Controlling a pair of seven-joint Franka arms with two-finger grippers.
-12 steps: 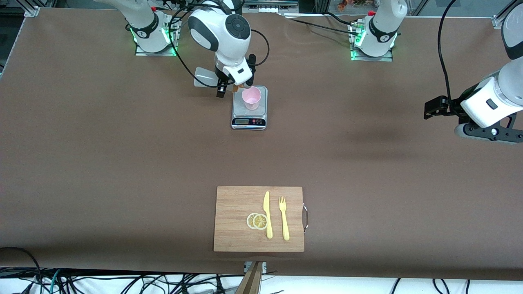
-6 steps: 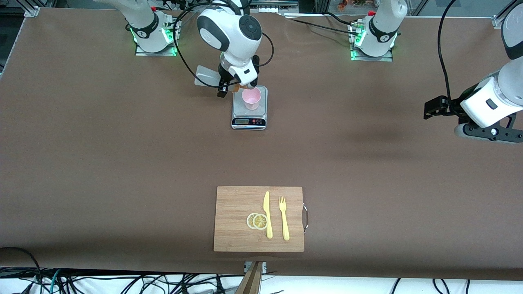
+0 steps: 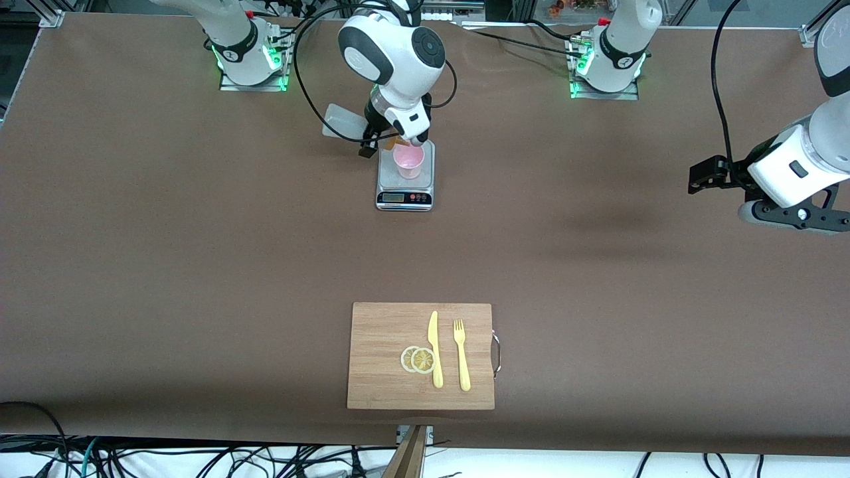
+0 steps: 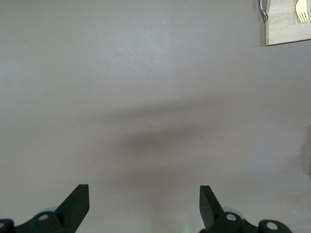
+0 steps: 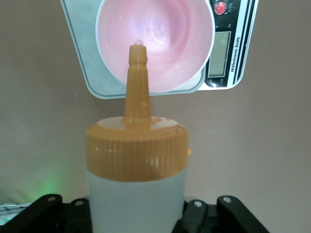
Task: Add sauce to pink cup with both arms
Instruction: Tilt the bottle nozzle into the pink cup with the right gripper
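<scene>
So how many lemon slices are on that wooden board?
2. Both lemon slices lie on the board, overlapping, beside the knife toward the right arm's end. None looks hidden.

Sauce (image 5: 137, 160) nozzle over pink cup (image 3: 408, 161)

Lighting is even and moderately bright from overhead across the brown table (image 3: 199, 265), with no hard glare on it. Soft, diffuse shadows lie on the table under the arms and along its edge nearest the front camera. Green lamps glow at both bases (image 3: 252, 66), tinting the table beside them. In the left wrist view a broad blurred shadow band crosses the grey-looking surface. In the right wrist view the pink cup (image 5: 155, 39) is washed pale by light at its middle; the bottle (image 5: 137, 194) close to the lens is slightly soft, and a green glow shows at one corner.
</scene>
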